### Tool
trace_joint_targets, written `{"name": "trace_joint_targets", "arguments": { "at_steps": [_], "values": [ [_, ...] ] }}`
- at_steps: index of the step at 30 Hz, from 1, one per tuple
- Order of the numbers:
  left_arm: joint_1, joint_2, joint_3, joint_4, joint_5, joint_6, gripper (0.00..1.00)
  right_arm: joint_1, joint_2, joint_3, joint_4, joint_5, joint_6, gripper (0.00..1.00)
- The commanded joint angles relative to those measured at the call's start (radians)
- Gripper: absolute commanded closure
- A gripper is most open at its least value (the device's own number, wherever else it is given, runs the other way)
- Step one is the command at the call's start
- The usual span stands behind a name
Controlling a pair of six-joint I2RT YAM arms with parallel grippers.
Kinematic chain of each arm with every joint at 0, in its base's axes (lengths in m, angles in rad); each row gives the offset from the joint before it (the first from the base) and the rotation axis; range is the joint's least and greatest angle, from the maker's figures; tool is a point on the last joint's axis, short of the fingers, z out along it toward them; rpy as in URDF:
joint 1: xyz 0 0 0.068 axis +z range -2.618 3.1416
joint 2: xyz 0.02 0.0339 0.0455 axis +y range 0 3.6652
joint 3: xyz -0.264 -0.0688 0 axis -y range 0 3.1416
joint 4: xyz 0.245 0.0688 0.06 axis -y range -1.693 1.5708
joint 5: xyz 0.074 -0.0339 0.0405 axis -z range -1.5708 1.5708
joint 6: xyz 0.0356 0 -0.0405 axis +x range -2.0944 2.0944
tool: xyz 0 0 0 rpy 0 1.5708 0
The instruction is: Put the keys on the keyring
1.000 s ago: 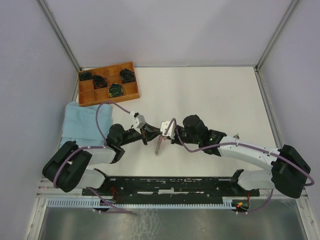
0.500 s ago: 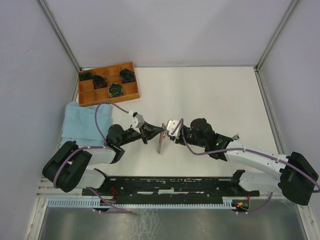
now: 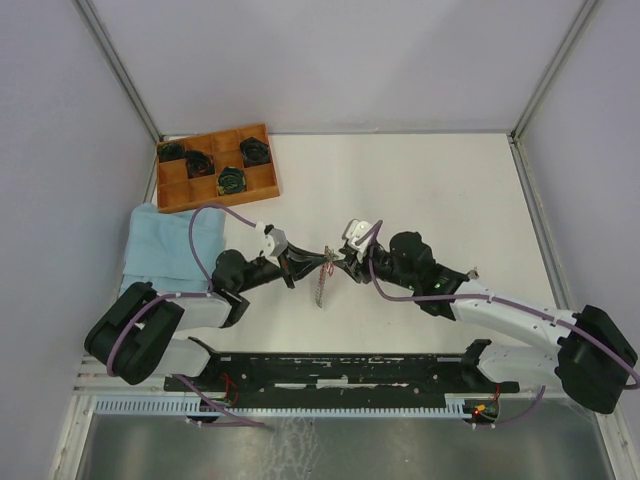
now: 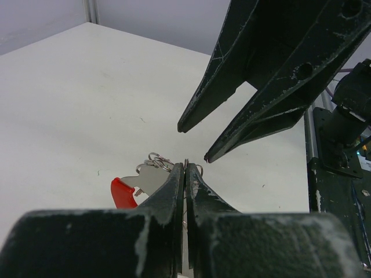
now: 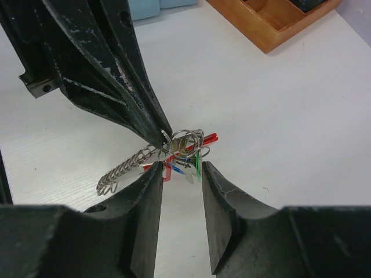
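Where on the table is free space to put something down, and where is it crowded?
Bare: the far right table, bordered by the wooden tray, the back wall and the right wall. Crowded: the near middle, where the left gripper pinches the keyring and the open right gripper faces it; the blue cloth fills the left edge.

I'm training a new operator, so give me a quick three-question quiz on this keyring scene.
1. True or false: the right gripper is shut.
2. The left gripper is: A open; B shut on the keyring; C out of view.
3. In the left wrist view, what colour head does the key have?
Key: 1 false; 2 B; 3 red.
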Motion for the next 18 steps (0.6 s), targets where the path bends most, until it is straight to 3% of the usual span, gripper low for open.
{"name": "trace_joint_targets", "arguments": {
  "at_steps": [1, 8, 18],
  "values": [
    [-0.007, -0.013, 0.005, 0.101, -0.020, -0.033, 0.97, -0.013, 0.021, -0.011, 0.108, -0.011, 0.120, 0.59],
    [-0.007, -0.012, 0.004, 0.105, -0.024, -0.035, 0.97, -0.020, 0.051, -0.021, 0.150, -0.028, 0.171, 0.61],
    [-0.008, -0.009, 0.002, 0.124, -0.028, -0.044, 0.97, -0.028, 0.086, -0.020, 0.187, -0.075, 0.196, 0.74]
  ]
}}
